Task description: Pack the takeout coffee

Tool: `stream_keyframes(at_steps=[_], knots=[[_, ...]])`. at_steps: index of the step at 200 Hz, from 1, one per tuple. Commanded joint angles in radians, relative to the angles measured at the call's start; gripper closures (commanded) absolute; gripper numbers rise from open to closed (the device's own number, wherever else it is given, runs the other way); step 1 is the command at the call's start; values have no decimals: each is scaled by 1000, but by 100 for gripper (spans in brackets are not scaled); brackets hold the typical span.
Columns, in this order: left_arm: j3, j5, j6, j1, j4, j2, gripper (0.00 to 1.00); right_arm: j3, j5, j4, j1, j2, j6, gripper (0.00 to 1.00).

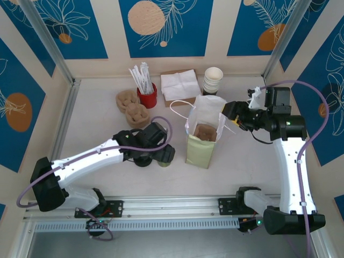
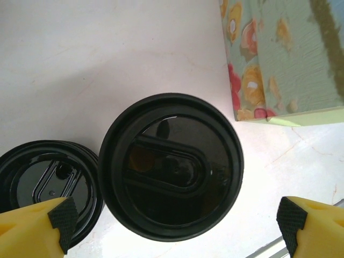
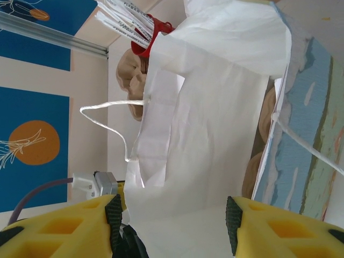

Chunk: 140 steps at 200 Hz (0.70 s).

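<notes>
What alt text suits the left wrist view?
A coffee cup with a black lid, seen from above, sits on a white table, the open left gripper straddling its near edge. A second black lid lies beside it, a flowered bag nearby.

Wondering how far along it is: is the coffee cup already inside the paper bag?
No, the takeout coffee stands on the table beside the paper bag.

Coffee cup [image 2: 171,167] seen from straight above, black lid with an oval recess, standing on the white table [image 2: 80,64] between the left gripper [image 2: 176,220] fingers [image 2: 63,217], which are spread wide and clear of the rim on both sides. A loose black lid [image 2: 48,174] lies just beside the cup at lower left (partly behind the near pad). Corner of a flower-printed green bag [image 2: 279,59] at upper right, close to the cup but apart.
</notes>
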<state>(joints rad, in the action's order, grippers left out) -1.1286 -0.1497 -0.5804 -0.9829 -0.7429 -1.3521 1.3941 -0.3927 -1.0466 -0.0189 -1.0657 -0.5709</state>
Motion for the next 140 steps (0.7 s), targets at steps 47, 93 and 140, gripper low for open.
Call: stream_keyframes(at_steps=[47, 93, 140], knots=[[-86, -82, -67, -33, -88, -66, 9, 4, -12, -1, 10, -9, 13, 43], [-119, -94, -108, -59, -119, -133, 9, 19, -16, 1, 13, -43, 29, 44], [-135, -130, -118, -71, -139, -148, 10, 8, -28, 24, 12, -42, 22, 44]])
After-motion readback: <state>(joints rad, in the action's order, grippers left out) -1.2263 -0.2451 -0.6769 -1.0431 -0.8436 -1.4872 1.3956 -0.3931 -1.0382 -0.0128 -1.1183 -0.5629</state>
